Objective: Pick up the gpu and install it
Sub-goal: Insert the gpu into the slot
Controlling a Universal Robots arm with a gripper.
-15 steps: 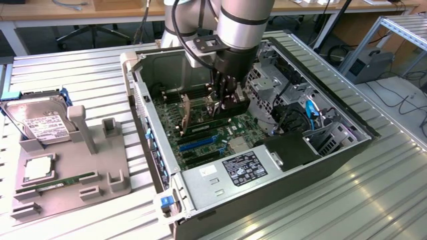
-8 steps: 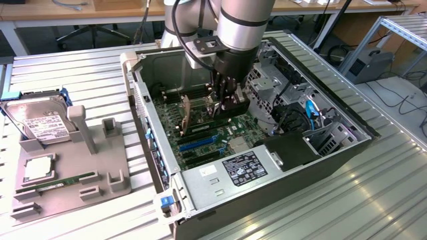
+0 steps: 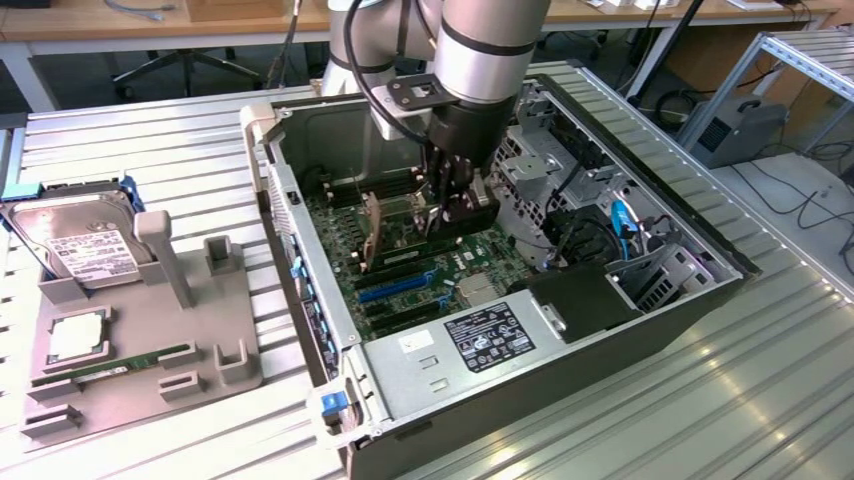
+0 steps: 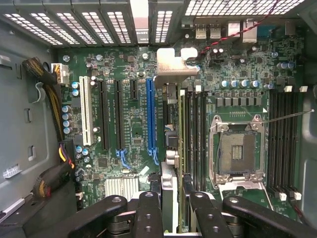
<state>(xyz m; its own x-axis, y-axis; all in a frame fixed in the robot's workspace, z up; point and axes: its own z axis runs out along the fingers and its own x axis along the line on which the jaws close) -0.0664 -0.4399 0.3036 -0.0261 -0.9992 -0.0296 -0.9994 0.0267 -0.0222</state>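
Wrist view shows the claw (image 4: pixel 171 208) clamped edge-on around the thin dark circuit-board gpu (image 4: pixel 171 148) with its silver bracket, held upright at frame centre over the green motherboard (image 4: pixel 124 129), just beside the blue slot (image 4: pixel 150 119), apparently for seating.

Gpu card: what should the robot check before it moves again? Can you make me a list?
1. Gpu held by the gripper: ok, it sits edge-on between the fingers.
2. Blue slot free: ok, nothing is plugged into it.
3. Gpu lined up over the blue slot: cannot tell; its edge looks close beside the slot, and how high it hangs is unclear.
4. Bracket facing the vented case wall: ok.
5. Cables out of the way: ok, they are bunched by the case side, apart from the blue slot.
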